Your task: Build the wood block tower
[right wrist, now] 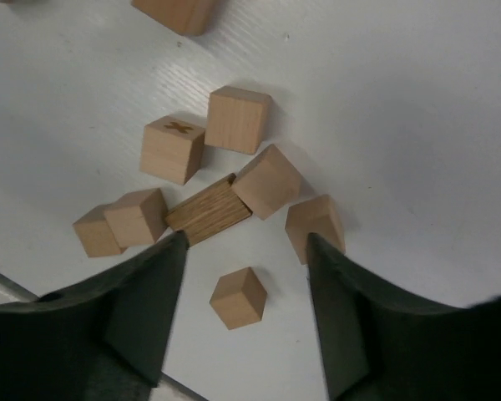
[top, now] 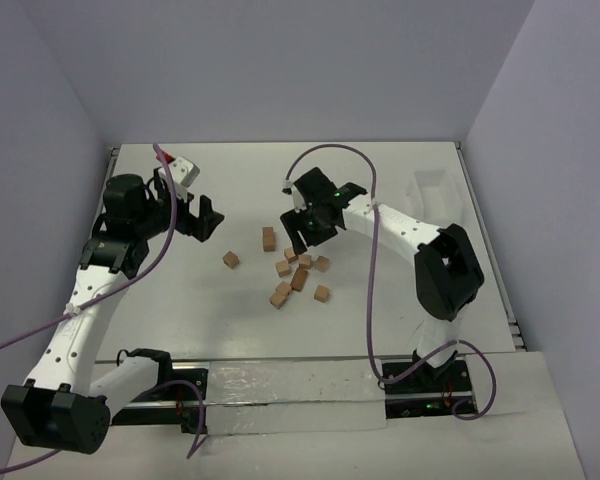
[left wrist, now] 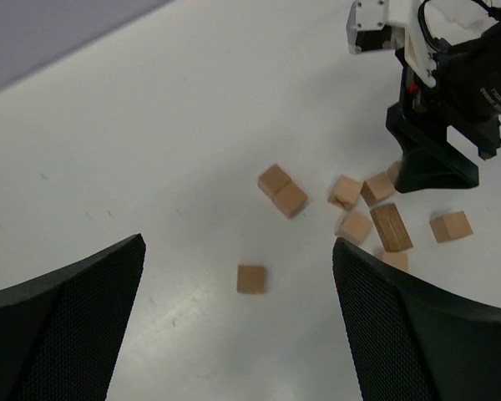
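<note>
Several small tan wooden blocks (top: 299, 279) lie loose on the white table; no tower stands. My right gripper (top: 305, 235) hovers open at the far edge of the cluster. In the right wrist view it (right wrist: 244, 246) is open, with one cube (right wrist: 238, 297) lying on the table between its fingers, untouched. A darker oblong block (right wrist: 209, 211) lies among the cubes. My left gripper (top: 208, 222) is open and empty, up left of the cluster. In the left wrist view it (left wrist: 238, 246) looks down on a lone cube (left wrist: 251, 278) and a touching pair (left wrist: 282, 190).
A white translucent bin (top: 438, 192) stands at the back right by the table edge. The right arm's elbow (top: 445, 270) rises to the right of the blocks. The right gripper's black body (left wrist: 434, 159) shows in the left wrist view beside the cluster.
</note>
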